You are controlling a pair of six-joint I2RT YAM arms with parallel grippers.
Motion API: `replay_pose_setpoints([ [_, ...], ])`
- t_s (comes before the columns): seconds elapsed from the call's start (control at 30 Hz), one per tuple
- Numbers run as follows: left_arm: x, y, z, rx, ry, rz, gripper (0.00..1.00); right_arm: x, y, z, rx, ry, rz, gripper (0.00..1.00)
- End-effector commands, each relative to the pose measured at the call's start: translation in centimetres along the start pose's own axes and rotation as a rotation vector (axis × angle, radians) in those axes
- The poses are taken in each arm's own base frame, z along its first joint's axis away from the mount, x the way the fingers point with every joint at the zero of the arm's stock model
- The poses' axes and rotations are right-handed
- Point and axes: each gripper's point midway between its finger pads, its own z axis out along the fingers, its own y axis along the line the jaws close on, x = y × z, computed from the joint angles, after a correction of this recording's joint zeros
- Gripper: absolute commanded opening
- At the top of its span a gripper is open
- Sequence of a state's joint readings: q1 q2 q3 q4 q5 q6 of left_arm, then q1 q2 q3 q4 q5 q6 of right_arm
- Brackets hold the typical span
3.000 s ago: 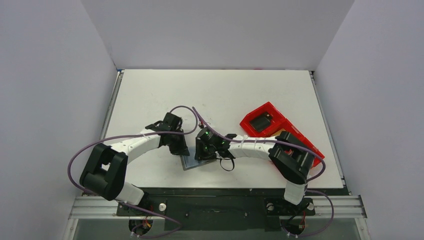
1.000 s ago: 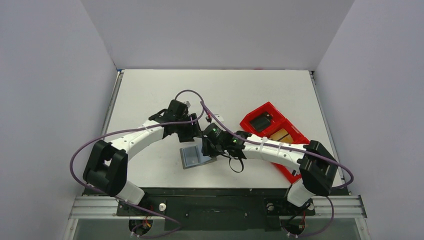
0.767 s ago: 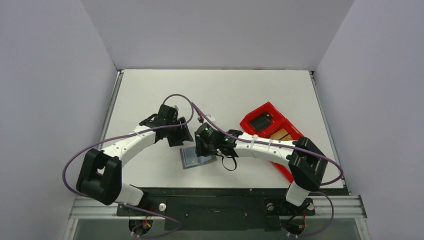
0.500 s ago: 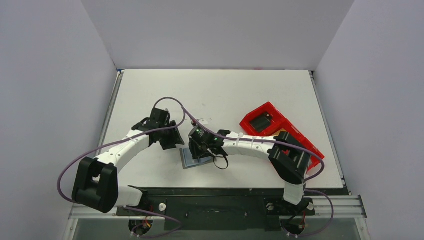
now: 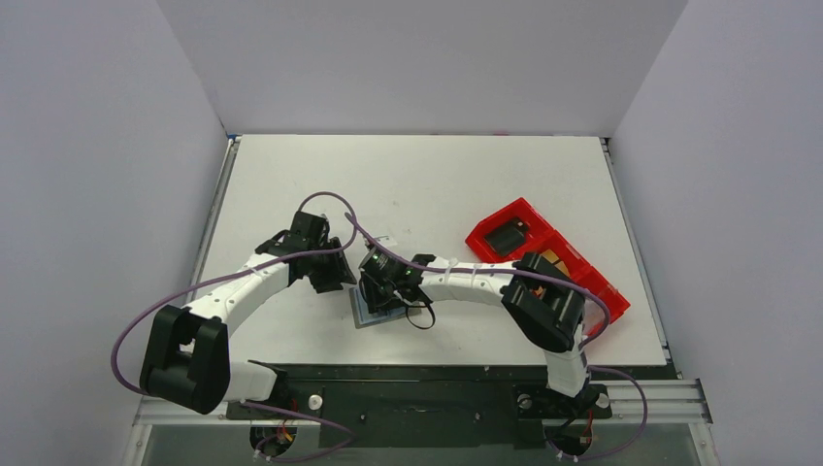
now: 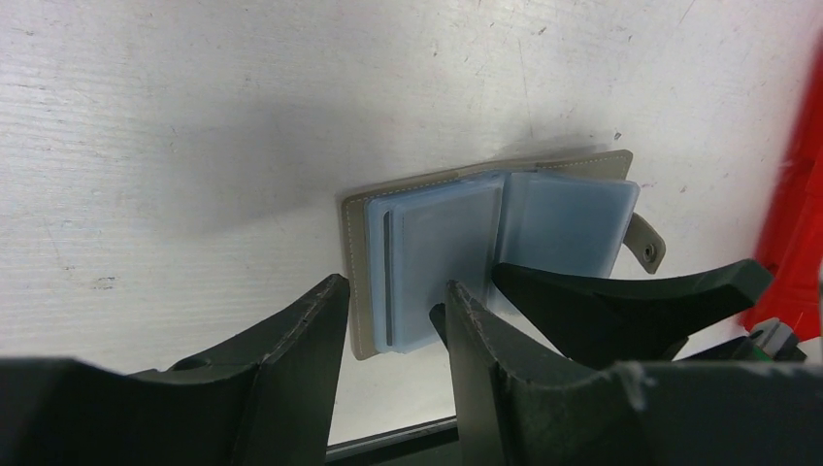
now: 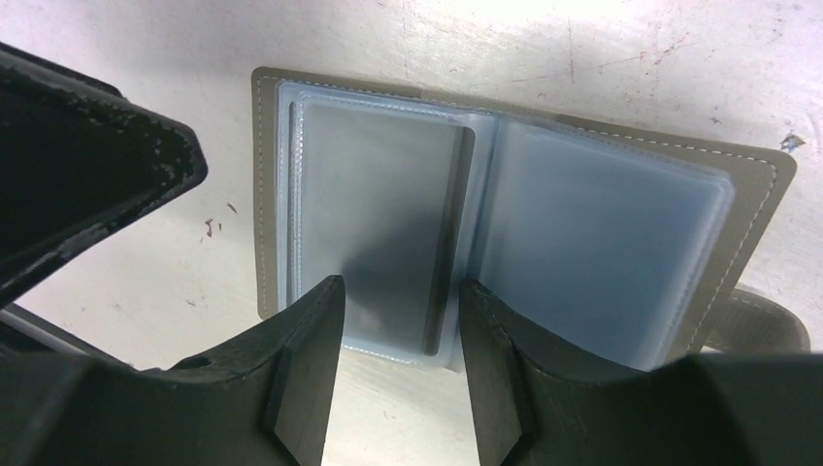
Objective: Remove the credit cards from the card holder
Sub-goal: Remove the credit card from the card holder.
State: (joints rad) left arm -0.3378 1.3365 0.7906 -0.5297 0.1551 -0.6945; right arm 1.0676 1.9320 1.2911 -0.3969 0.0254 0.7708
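Item: card holder, open flat on the table close to its near edge, pockets up. We note its long axis runs left to right and its fold near to far. We cannot tell whether its pockets hold a card.
Nearest: right gripper, directly over the left page, jaws parted, gripping nothing.
Beside: left gripper, just off the holder's left edge, jaws parted, empty.

both arms bend at the elbow and reach inward toward each other, the left gripper and right gripper angled downward close together, each with its jaws standing parted.
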Motion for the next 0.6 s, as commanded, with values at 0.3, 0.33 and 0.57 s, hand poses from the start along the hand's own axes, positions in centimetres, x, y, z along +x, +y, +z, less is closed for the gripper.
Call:
replay_pose_setpoints([
  [0.3,-0.2,-0.6,0.3,0.036,0.003,0.019,0.39,1.8,-1.2,2.4,0.034,0.043,0.028,0.29],
  [0.33,-0.2,-0.6,0.3,0.037,0.004,0.021,0.39,2.0,-1.4,2.5,0.032,0.049,0.032,0.25],
  [0.57,0.2,-0.7,0.5,0.047,0.022,0.026,0.38,3.3,-2.9,2.9,0.007,0.074,0.090,0.07],
])
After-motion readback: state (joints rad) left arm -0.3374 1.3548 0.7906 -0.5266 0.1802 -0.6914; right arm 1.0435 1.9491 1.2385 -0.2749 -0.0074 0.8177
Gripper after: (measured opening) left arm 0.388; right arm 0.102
